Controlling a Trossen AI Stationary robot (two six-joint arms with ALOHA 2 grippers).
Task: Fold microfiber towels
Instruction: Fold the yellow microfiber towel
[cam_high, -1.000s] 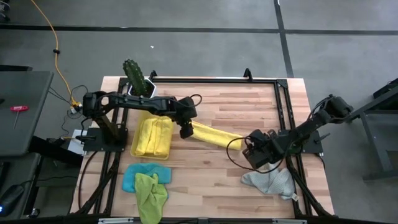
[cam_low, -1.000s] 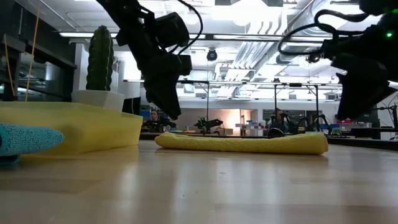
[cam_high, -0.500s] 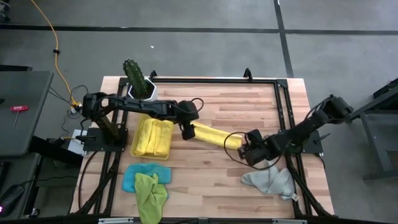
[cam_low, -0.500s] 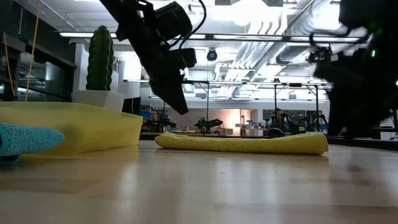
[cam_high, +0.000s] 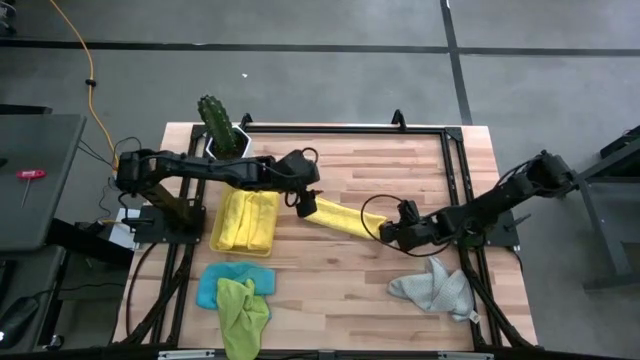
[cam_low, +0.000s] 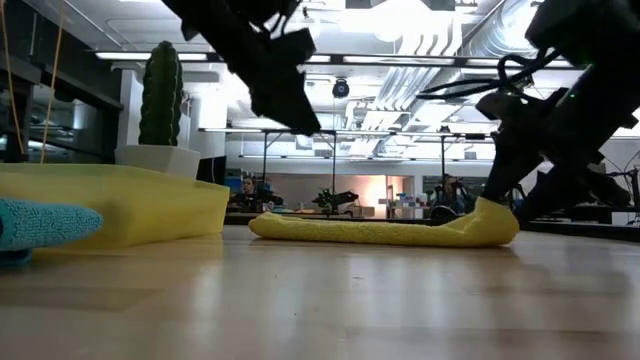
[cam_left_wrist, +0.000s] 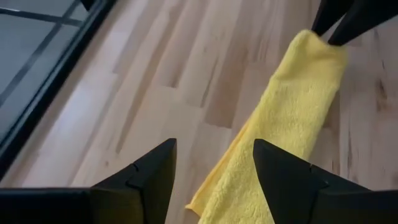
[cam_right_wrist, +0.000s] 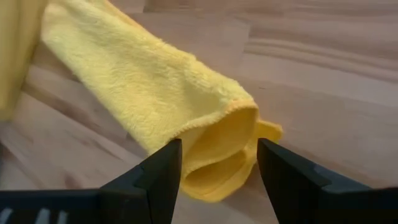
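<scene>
Nearest the front edge of the table (cam_high: 330, 300), a lime green towel (cam_high: 243, 312) is seen lying crumpled, overlapping a light blue towel (cam_high: 215, 283), with a grey towel (cam_high: 432, 288) bunched well apart toward the right side. Just behind the blue one, yellow towels (cam_high: 248, 220) are stacked in a translucent yellow tray (cam_high: 216, 228). Across the middle of the table a long folded yellow towel (cam_high: 343, 218) is laid out slantwise. At its right end the right gripper (cam_high: 390, 230) is placed, its jaws spread with one finger (cam_right_wrist: 152, 177) to either side of the rolled end; from the low view that end is lifted a little off the wood, though whether it is actually pinched is hard to make out. At the opposite end the left gripper (cam_high: 305, 203) is held well above the cloth, its jaws likewise apart and nothing clasped between them, the towel's edge being seen between its fingers (cam_left_wrist: 149, 180) in the left wrist view. Farthest back, a potted cactus (cam_high: 220, 125) is stood at the rear left corner.
</scene>
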